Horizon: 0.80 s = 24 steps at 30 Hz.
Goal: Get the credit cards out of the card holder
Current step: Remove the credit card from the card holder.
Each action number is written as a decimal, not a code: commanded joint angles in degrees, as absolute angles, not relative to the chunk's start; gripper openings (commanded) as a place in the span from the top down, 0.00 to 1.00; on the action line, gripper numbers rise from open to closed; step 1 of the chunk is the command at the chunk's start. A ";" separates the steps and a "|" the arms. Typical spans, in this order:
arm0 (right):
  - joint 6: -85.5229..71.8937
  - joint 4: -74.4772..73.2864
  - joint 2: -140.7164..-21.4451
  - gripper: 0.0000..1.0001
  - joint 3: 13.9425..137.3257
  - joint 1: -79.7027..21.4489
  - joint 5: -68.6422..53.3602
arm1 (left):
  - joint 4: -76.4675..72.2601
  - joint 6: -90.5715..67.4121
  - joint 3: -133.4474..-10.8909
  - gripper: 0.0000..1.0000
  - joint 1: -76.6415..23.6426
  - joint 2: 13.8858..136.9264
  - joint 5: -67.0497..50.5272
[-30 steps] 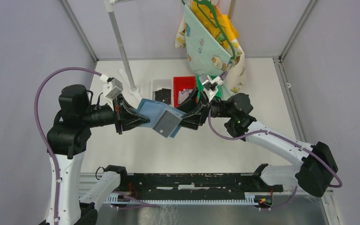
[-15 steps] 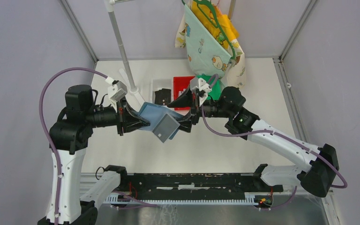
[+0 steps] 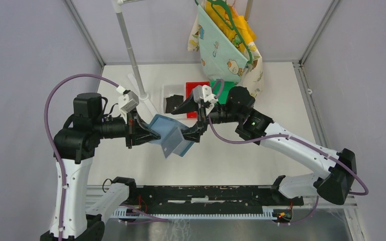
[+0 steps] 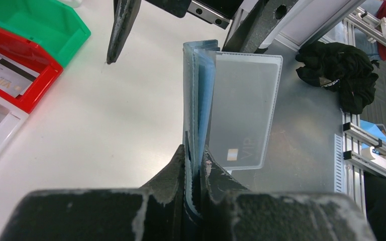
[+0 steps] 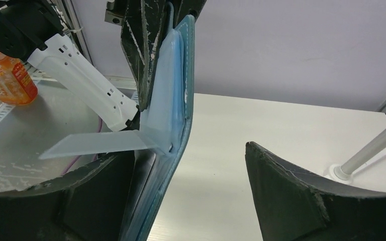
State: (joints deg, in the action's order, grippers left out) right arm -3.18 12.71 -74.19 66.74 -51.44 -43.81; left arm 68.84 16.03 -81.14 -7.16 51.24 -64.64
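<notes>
The teal-blue card holder (image 3: pixel 167 131) is held above the table by its left edge in my shut left gripper (image 3: pixel 151 134). In the left wrist view the card holder (image 4: pixel 197 95) stands edge-on between the jaws of the left gripper (image 4: pixel 193 153). A pale grey credit card (image 4: pixel 241 113) marked VIP sticks out to its right. That card (image 3: pixel 170 144) hangs off the holder's near side. My right gripper (image 3: pixel 189 120) is open wide at the holder's right end. In the right wrist view the holder (image 5: pixel 173 110) rests against the left finger (image 5: pixel 100 201) of the open gripper (image 5: pixel 190 150). The card (image 5: pixel 98 144) juts out leftward.
A red bin (image 3: pixel 190 86) holding a striped card (image 4: pixel 7 74) and a green bin (image 3: pixel 227 96) sit at the back. A white tray (image 3: pixel 167 93) with black pieces lies beside them. A stand pole (image 3: pixel 129 52), a hanging cloth bag (image 3: pixel 226 47) and an orange bottle (image 5: pixel 5 75) are around.
The right gripper has opened wide and moved left along the holder. The left gripper has carried the holder a little nearer. The grey card now hangs lower.
</notes>
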 commanded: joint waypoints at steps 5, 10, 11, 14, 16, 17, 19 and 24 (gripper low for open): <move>-5.30 17.66 -76.92 0.21 70.88 -52.89 -48.44 | 68.64 18.43 -82.60 0.98 -7.30 50.72 -67.85; -9.65 22.57 -77.45 0.30 70.85 -52.84 -50.20 | 69.18 19.23 -82.27 0.98 -7.28 50.33 -67.89; -10.72 23.71 -77.51 0.32 70.81 -52.91 -50.87 | 69.31 19.47 -82.15 0.98 -7.19 50.29 -67.86; -12.69 25.42 -77.86 0.42 71.08 -52.90 -52.07 | 69.52 19.85 -82.00 0.98 -7.30 50.11 -67.77; -13.31 25.43 -78.17 0.50 71.40 -52.91 -52.29 | 69.52 20.03 -82.05 0.98 -7.21 49.94 -67.74; -13.49 25.25 -78.30 0.54 71.39 -52.91 -52.45 | 69.52 20.11 -82.08 0.98 -7.25 50.00 -67.76; -13.86 25.01 -78.56 0.66 71.28 -52.91 -52.56 | 69.52 20.16 -82.34 0.98 -7.22 49.90 -67.70; -13.67 23.38 -78.85 0.98 70.80 -52.88 -52.82 | 69.37 21.24 -83.79 0.98 -7.24 49.68 -65.94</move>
State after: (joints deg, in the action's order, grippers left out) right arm -13.28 22.15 -78.50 68.69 -52.77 -51.07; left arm 70.61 18.02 -81.14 -7.14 50.19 -64.29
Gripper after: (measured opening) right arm 0.125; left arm 0.131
